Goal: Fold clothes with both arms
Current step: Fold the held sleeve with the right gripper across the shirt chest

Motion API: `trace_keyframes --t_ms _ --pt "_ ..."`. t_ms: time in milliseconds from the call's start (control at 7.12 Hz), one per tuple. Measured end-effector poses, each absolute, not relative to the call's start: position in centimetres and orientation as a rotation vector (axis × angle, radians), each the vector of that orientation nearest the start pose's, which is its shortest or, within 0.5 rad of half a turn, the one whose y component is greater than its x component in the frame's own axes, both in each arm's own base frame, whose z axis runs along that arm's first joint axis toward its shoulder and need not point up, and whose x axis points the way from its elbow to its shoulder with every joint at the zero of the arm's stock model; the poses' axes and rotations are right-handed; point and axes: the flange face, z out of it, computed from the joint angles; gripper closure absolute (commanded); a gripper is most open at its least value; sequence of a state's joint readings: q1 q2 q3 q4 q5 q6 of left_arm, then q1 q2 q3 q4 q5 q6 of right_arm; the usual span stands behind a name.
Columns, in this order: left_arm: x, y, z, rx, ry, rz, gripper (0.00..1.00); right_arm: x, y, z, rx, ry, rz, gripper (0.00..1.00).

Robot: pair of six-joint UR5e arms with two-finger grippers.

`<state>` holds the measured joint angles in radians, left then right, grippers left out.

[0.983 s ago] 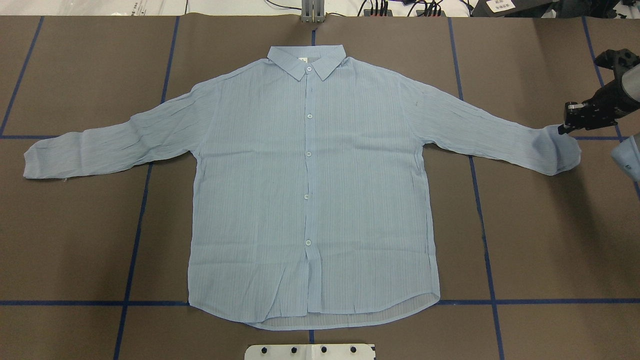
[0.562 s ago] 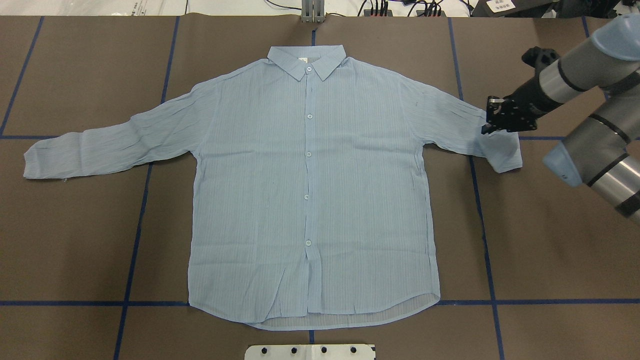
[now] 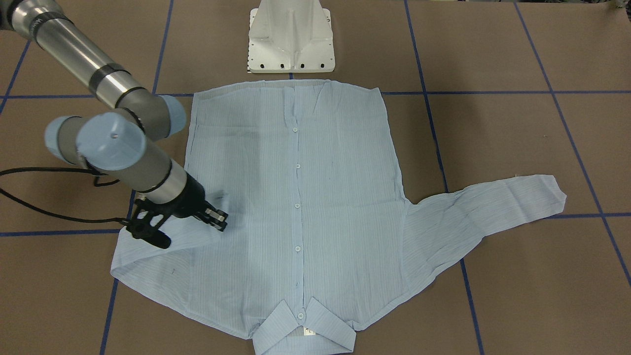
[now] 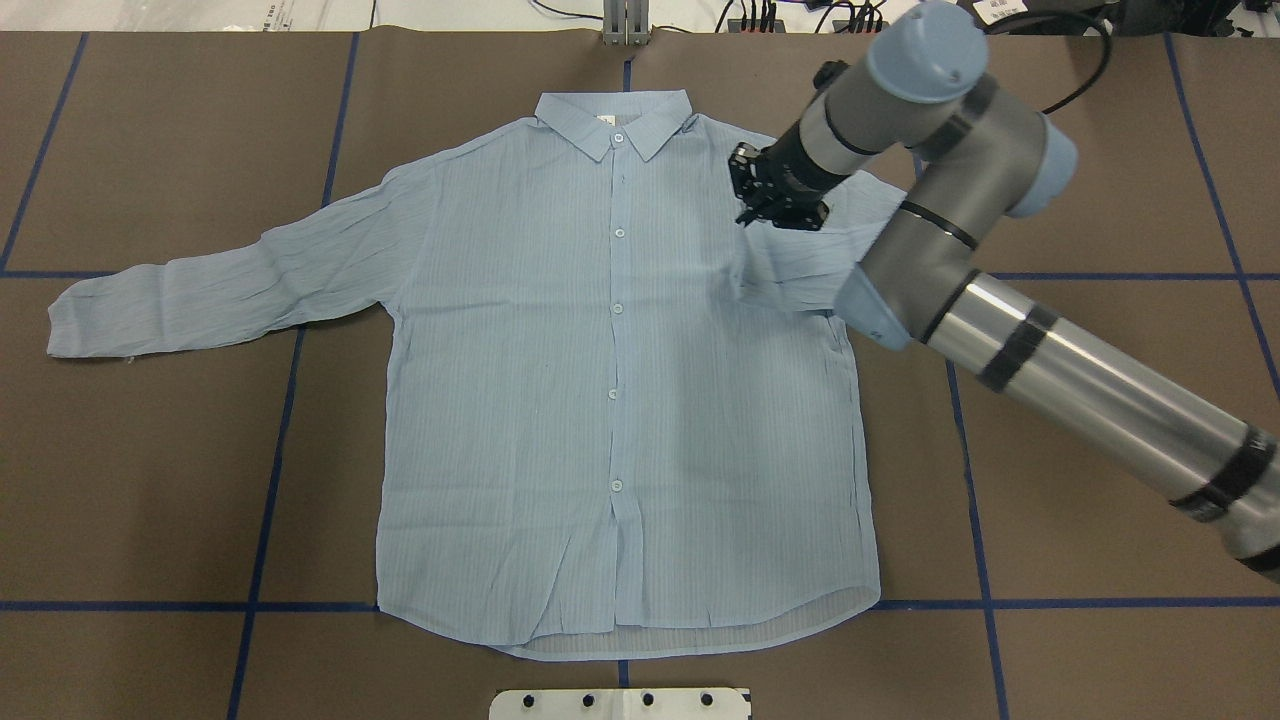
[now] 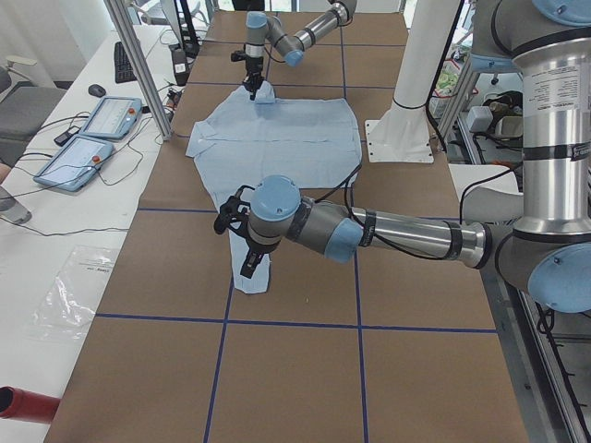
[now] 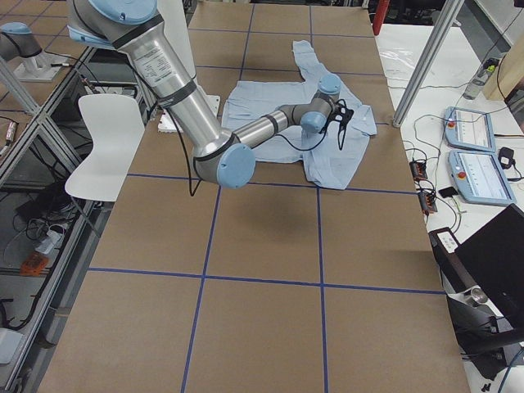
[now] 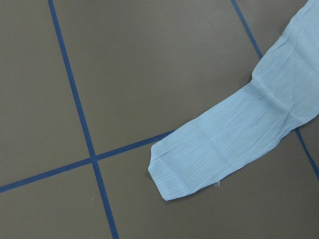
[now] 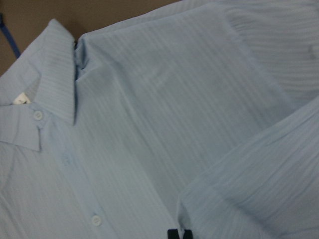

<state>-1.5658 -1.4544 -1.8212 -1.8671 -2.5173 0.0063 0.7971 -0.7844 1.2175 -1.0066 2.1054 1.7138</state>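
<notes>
Right gripper clamped on sleeve end, sleeve doubled over shirt chest below it, collar near, ahead of its fingertips.

Light blue shirt lies flat, right claw pinching its folded-in sleeve.

The right arm hides part of the shirt's doubled-back sleeve and shoulder. The right claw's tips are buried in cloth, apparently pinching it. The left claw, seen only sidelong, is unreadable.
</notes>
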Motion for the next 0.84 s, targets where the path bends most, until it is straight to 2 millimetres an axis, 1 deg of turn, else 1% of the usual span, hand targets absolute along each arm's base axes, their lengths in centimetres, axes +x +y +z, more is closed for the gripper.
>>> trace_keyframes --t_ms 140,281,421,562,843 --pt "-4.8 -45.6 54.2 0.416 0.933 0.231 0.0 -54.1 -62.1 21.2 -0.145 -1.089 0.652 1.0" --pt "-4.3 -45.8 53.9 0.435 0.934 0.255 0.0 -57.9 -61.7 17.7 -0.133 -1.089 0.704 1.0" --pt "-3.7 -45.8 53.8 0.441 0.937 0.271 0.0 -60.5 -61.1 15.2 -0.119 -1.089 0.741 1.0" --pt "-3.4 -45.4 54.0 0.434 0.939 0.273 0.0 -62.3 -60.6 13.5 -0.108 -1.089 0.764 1.0" --pt "-3.3 -44.7 54.6 0.425 0.936 0.272 0.0 -63.8 -60.5 11.3 -0.107 -1.121 0.831 1.0"
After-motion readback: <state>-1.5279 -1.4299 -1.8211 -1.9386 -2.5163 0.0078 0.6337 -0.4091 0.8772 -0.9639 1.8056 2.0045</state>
